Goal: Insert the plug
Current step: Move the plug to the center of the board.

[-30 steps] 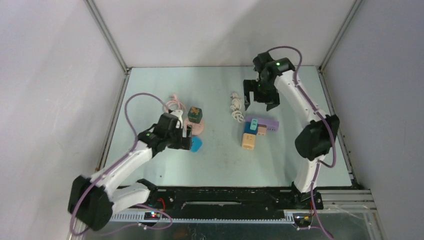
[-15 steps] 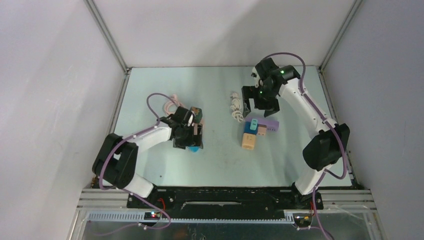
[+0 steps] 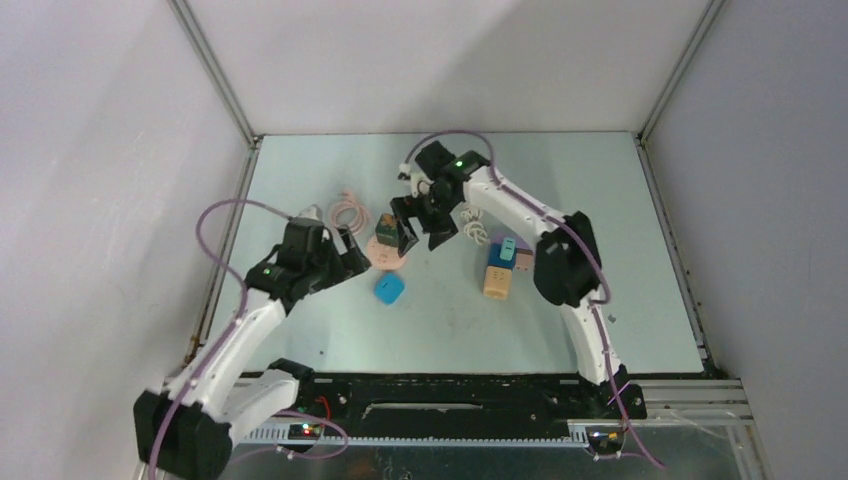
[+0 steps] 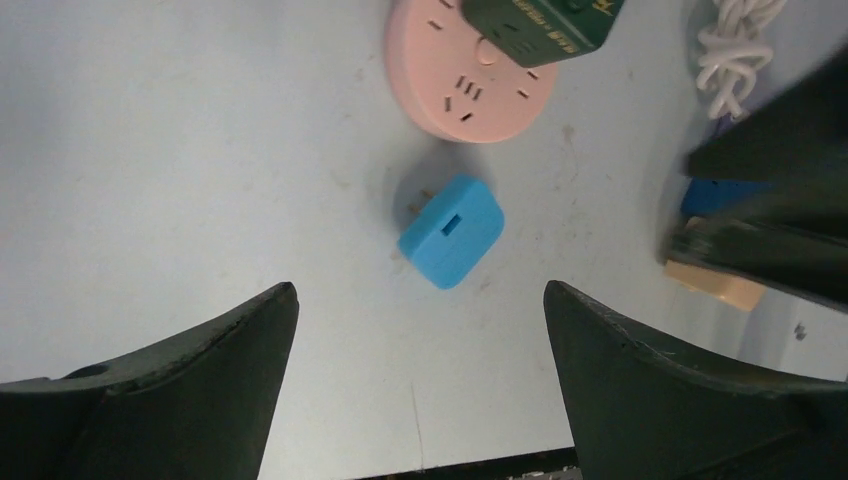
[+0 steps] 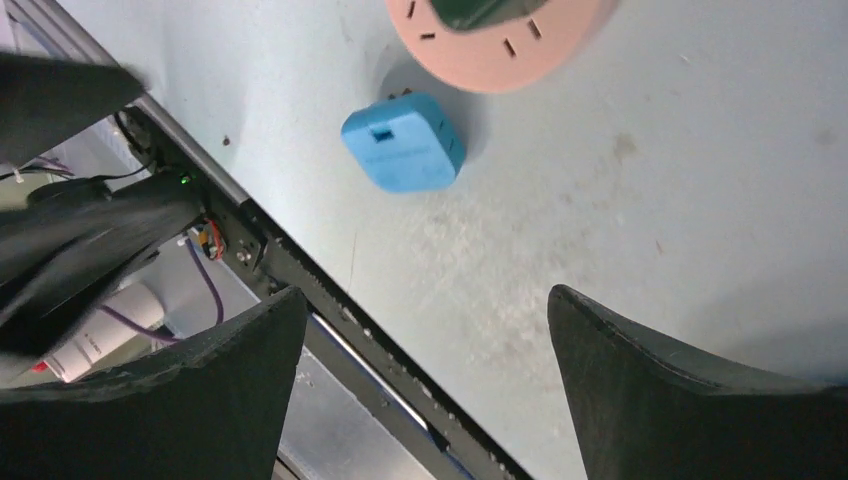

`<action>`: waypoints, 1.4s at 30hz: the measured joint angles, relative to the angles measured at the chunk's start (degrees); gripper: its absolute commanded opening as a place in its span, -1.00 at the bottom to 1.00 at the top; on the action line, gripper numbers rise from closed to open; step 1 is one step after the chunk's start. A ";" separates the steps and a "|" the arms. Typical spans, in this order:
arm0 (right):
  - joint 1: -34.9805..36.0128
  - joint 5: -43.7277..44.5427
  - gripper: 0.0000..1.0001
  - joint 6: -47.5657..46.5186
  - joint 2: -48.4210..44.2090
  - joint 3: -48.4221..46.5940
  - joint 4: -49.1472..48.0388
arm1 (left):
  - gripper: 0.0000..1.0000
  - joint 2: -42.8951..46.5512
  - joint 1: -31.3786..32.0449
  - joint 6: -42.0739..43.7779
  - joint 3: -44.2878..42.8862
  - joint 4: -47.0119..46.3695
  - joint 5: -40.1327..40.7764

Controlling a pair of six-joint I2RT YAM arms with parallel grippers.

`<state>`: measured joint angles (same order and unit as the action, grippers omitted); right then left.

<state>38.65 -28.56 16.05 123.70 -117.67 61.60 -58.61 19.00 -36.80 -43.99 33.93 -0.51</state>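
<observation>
A blue plug (image 3: 390, 288) lies loose on the table just in front of a round pink socket (image 3: 392, 254); a dark green plug (image 3: 388, 228) sits on that socket. My left gripper (image 3: 352, 258) hovers left of the blue plug, open and empty. The left wrist view shows the blue plug (image 4: 452, 230) ahead of the left gripper (image 4: 420, 290), below the pink socket (image 4: 470, 80). My right gripper (image 3: 420, 232) hangs open over the socket's right side. In the right wrist view the blue plug (image 5: 402, 142) and pink socket (image 5: 500, 45) lie beyond the right gripper (image 5: 428, 292).
A coiled white cable (image 3: 472, 222) lies right of the right gripper, and a pink cable (image 3: 347, 210) runs behind the socket. A tan adapter (image 3: 497, 282), a teal plug (image 3: 508, 248) and a purple strip (image 3: 530, 243) sit right of centre. The black front rail (image 5: 330, 300) borders the table.
My left gripper has risen a little and turned, left of the blue plug. The right arm has swung left from the purple strip to above the pink socket.
</observation>
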 measured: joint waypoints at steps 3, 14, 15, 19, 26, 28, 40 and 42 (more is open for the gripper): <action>1.31 -2.89 0.76 0.37 5.60 1.29 -4.26 | 0.95 7.74 -2.27 -1.95 2.23 3.19 1.66; 5.16 -12.81 0.42 8.74 8.87 17.20 -28.24 | 0.94 24.59 -3.78 -5.84 3.10 10.71 4.94; 5.57 -13.27 0.41 9.14 8.83 17.59 -29.49 | 0.94 24.35 -3.82 -5.84 3.04 11.10 4.96; 7.89 -15.08 0.41 11.47 8.37 19.89 -33.46 | 0.93 22.88 -3.82 -5.81 2.14 13.18 5.51; 10.93 -18.56 0.49 18.12 2.67 31.17 -39.58 | 0.93 21.24 -4.04 -5.81 1.22 13.99 5.88; 10.80 -18.67 0.52 19.69 0.59 33.29 -40.39 | 0.91 20.41 -4.04 -5.84 1.22 14.03 5.66; 1.46 -15.41 0.54 19.56 -9.16 33.70 -40.26 | 0.82 10.99 -4.02 -8.81 14.60 1.92 -3.63; 0.15 -14.95 0.54 18.82 -9.20 33.68 -38.95 | 0.84 7.19 -4.02 -8.90 16.04 -2.40 -5.18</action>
<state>38.81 -43.51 34.87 114.50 -83.99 22.65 -51.42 14.98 -45.69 -27.94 31.53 -5.69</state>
